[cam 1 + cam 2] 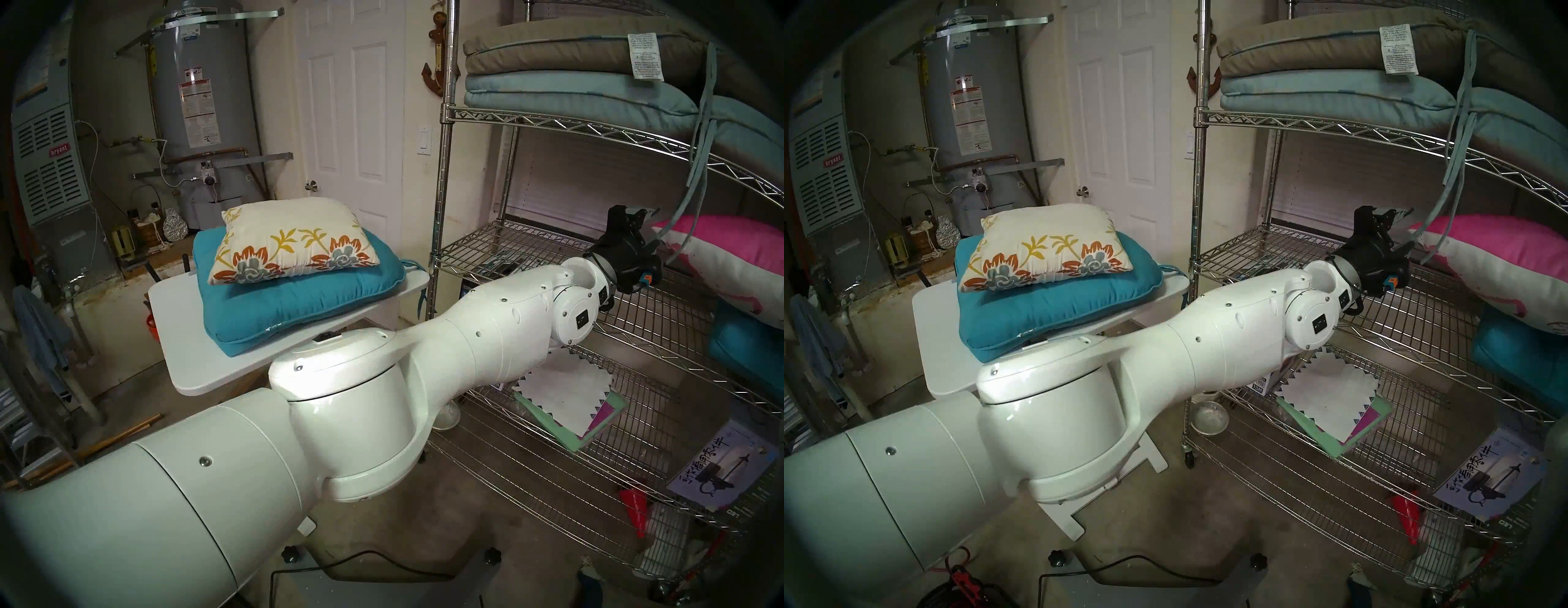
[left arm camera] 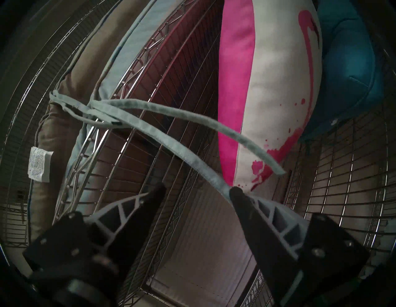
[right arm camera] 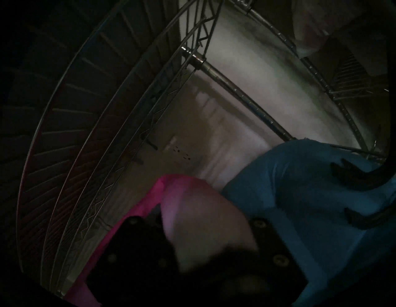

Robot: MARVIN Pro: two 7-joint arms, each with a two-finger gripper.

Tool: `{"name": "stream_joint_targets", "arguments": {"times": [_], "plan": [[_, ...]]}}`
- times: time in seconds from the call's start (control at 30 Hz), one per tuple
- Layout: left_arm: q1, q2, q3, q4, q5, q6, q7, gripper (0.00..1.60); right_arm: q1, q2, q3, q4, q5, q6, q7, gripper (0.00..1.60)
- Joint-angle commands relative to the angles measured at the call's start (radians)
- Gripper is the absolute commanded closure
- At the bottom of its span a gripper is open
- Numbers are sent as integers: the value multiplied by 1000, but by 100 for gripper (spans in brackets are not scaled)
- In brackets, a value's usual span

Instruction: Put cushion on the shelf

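Note:
The cushion (image 1: 288,246), cream-white with orange-and-grey flowers and mustard sprigs, lies flat on a teal cushion (image 1: 297,305) on a white table (image 1: 191,339); it also shows in the right head view (image 1: 1043,246). The chrome wire shelf (image 1: 530,246) stands to its right. My left gripper (image 1: 640,229) is open and empty, reaching into the shelf's middle tier, far right of the cushion. In the left wrist view the left gripper (image 2: 197,188) is next to a pink-and-white pillow (image 2: 267,96). The right gripper is only dark shapes in the right wrist view, against that pillow (image 3: 192,214).
Tan and pale-blue seat cushions (image 1: 572,63) fill the upper tier; their pale straps (image 2: 171,145) hang down and touch one left fingertip. A second teal cushion (image 1: 742,344) lies under the pink pillow. Papers and boxes sit on the lower tiers. A water heater and furnace stand behind the table.

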Motion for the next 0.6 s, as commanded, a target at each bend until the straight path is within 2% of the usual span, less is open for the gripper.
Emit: {"name": "stream_joint_targets", "arguments": {"times": [0.0, 0.27, 0.37, 0.57], "plan": [[-17, -1, -3, -4, -3, 1, 9, 39, 4, 91, 21, 14, -19, -51, -12, 160], [-18, -1, -2, -4, -7, 1, 9, 39, 4, 110, 38, 50, -46, -85, -24, 160], [-21, -1, -2, -4, -9, 1, 11, 39, 15, 109, 37, 50, -44, -101, -11, 0], [-25, -1, 1, -4, -13, 2, 14, 39, 39, 49, 14, 10, -11, -110, 56, 0]]}}
